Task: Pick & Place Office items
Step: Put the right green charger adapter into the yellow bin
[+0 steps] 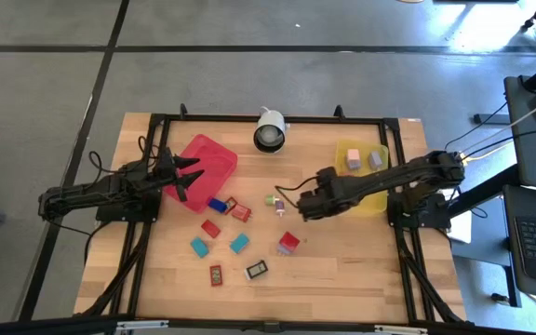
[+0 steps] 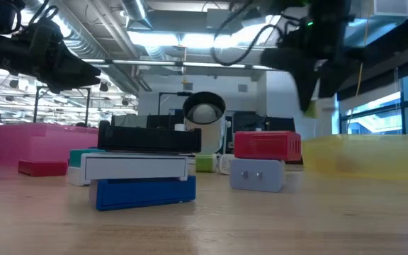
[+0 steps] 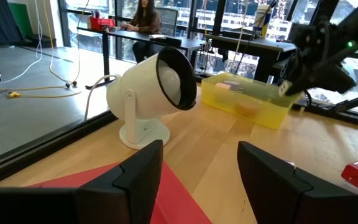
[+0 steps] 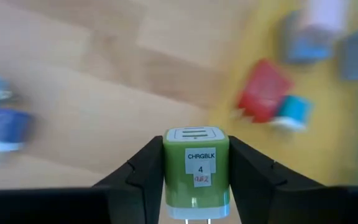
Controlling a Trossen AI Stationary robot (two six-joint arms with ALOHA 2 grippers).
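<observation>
- Right gripper (image 4: pixel 196 180) pinched on a green charger block (image 4: pixel 197 167), white label reading "CHRGBLK 4" facing the wrist camera, one dark finger (image 4: pixel 143 174) pressed against each side of it.
- Held clear of the wood, above bare table (image 1: pixel 342 270) just beside the yellow tray (image 1: pixel 377 203); the same right gripper (image 1: pixel 307 208) seen from overhead.
- Beyond those fingers, blurred: a red piece and a teal piece lying together on the yellow, possibly inside the tray, though too smeared to be sure.
- Lilac and grey blocks (image 1: pixel 354 158) resting in the far end of the yellow tray.
- Left gripper (image 3: pixel 199 180) spread wide and empty, poised over the edge of the red tray (image 1: pixel 203 167); the white lamp straight ahead of its fingers (image 3: pixel 143 174).
- Remaining office items scattered on the table between the two grippers: blue and red blocks (image 1: pixel 229 207) touching, two teal blocks (image 1: pixel 239 243), a red-over-lilac stack (image 1: pixel 288 243), a black white-labelled piece (image 1: pixel 257 270).
- At table level, black, white and blue pieces stacked (image 2: pixel 146 170) nearest the lens.
</observation>
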